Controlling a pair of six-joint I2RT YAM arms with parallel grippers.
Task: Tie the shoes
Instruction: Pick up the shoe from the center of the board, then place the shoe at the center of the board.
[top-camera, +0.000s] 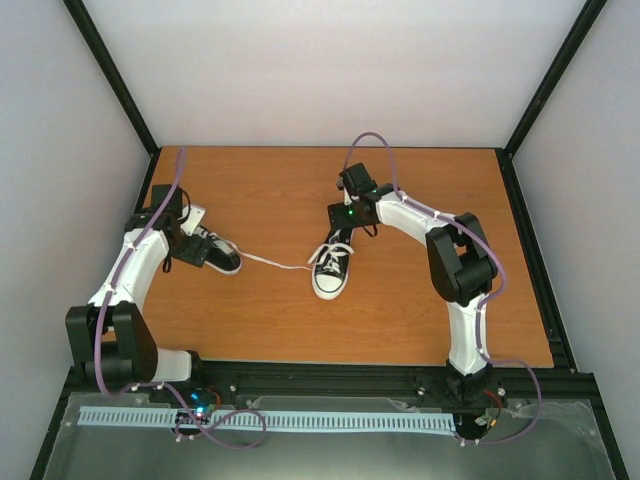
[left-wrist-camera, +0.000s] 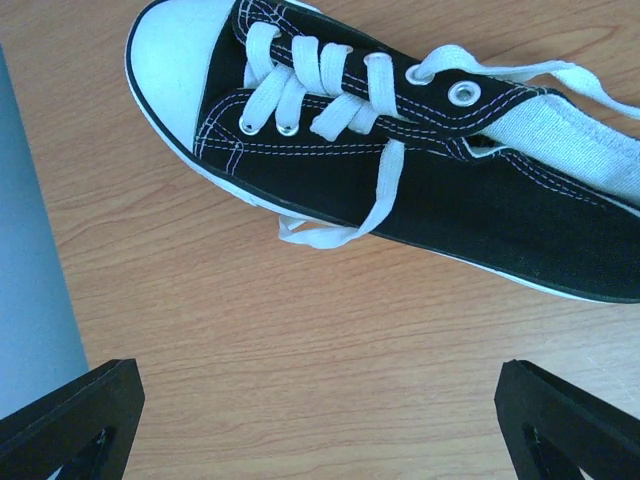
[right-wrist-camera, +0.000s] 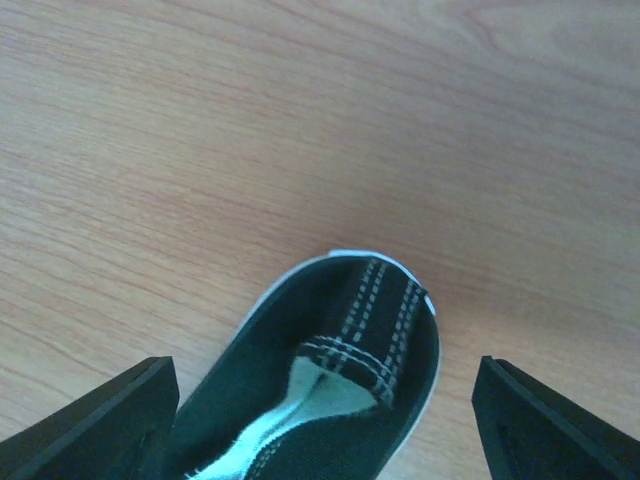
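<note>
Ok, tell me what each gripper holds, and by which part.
Nothing held. Left fingers open near one shoe; right fingers open astride the other shoe's heel.

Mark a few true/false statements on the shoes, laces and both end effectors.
1. Left shoe and right shoe both rest on the table: true.
2. Left shoe's laces are tied in a bow: false, they lie loose.
3. A lace runs across the table between the shoes: true.
4. Right end effector is at the right shoe's heel: true.
5. Left end effector grips a lace: false, it is open and empty.
</note>
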